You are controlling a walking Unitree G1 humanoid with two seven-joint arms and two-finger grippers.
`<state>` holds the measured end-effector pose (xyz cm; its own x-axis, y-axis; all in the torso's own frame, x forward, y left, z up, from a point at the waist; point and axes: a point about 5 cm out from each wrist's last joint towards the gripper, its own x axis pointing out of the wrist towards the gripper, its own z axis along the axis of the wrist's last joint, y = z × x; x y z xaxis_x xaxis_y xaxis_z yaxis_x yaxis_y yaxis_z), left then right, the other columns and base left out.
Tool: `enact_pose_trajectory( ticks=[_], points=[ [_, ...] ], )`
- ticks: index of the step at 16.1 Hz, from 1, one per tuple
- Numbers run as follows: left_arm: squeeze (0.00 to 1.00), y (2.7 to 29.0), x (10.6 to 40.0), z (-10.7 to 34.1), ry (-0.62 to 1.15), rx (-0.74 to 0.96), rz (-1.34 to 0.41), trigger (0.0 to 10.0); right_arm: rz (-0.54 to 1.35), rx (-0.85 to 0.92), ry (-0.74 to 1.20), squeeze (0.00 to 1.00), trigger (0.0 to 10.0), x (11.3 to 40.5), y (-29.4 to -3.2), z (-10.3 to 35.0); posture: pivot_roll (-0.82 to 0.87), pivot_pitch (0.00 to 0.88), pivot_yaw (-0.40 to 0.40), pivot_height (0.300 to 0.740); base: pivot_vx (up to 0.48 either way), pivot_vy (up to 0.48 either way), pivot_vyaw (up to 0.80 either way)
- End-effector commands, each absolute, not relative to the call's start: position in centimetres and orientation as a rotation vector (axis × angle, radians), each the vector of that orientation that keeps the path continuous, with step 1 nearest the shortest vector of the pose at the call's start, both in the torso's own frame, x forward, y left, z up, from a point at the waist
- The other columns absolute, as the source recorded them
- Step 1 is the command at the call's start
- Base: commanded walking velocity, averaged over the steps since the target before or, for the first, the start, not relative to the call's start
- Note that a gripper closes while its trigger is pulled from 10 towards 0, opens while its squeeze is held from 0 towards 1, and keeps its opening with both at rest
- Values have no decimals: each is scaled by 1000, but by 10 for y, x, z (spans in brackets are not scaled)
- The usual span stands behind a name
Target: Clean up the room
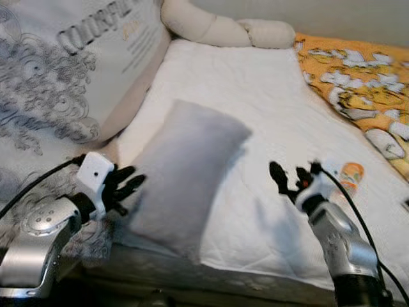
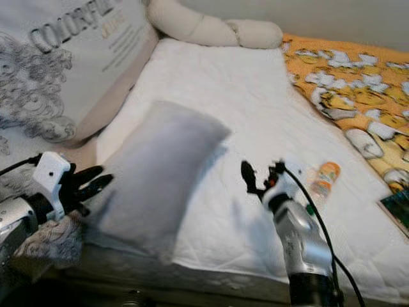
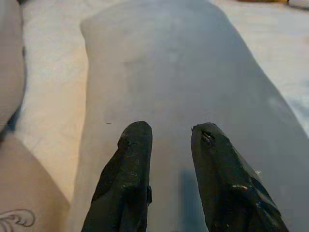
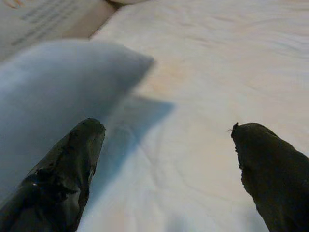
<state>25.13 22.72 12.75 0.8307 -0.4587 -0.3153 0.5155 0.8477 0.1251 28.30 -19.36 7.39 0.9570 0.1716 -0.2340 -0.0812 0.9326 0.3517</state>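
A grey pillow (image 1: 182,169) lies aslant on the white bed sheet (image 1: 268,102), near the bed's front edge at about 7 o'clock in the head view. The left claw (image 1: 131,184) sits at the pillow's near left end, its two black fingers (image 3: 126,164) a narrow gap apart and empty, tips just at the fabric; whether they touch it cannot be told. The right claw (image 1: 289,178) hovers over bare sheet at about 5 o'clock, near the pillow's right side but apart from it, its fingers (image 4: 72,164) spread wide and holding nothing.

At 10 o'clock a large printed bedding bag (image 1: 70,70) leans against the bed's left side. A cream bolster (image 1: 223,27) lies across the head of the bed at 12 o'clock. An orange patterned blanket (image 1: 358,83) is rumpled along the right side at 2 o'clock. A small orange-and-white bottle (image 1: 350,176) lies on the sheet just beyond the right claw, at 4 o'clock.

Judging by this, the tidying is at an early stage. The pillow is not yet gripped or moved to the head of the bed, the blanket is unfolded, and the bottle is loose on the sheet. The step in hand looks like a two-armed grasp of the pillow, with the right claw needing to close in on it.
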Motion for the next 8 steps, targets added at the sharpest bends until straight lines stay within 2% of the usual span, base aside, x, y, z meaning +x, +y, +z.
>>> enact_pose_trajectory(
  ticks=[1, 5, 6, 7, 8],
  points=[
    [1000, 228, 254, 129, 283, 223, -502, 10000, 131, 339, 261, 0, 10000, 281, -192, 78, 56, 0, -17, 740, 0, 0, 0],
    [1000, 218, 257, 145, 166, 152, -537, 10000, 140, 322, 273, 0, 10000, 269, -190, 83, 44, 0, -12, 740, 0, 0, 0],
    [102, 215, 259, 149, 125, 144, -531, 10000, 145, 318, 267, 0, 10000, 267, -189, 86, 40, 0, -10, 740, 0, 0, 0],
    [0, 210, 266, 150, 100, 137, -450, 10000, 151, 328, 256, 0, 10000, 261, -186, 90, 39, 0, -9, 740, 0, 0, 0],
    [0, 209, 267, 150, 100, 138, -428, 10000, 152, 332, 254, 0, 10000, 259, -186, 91, 39, 0, -9, 740, 0, 0, 0]
  ],
)
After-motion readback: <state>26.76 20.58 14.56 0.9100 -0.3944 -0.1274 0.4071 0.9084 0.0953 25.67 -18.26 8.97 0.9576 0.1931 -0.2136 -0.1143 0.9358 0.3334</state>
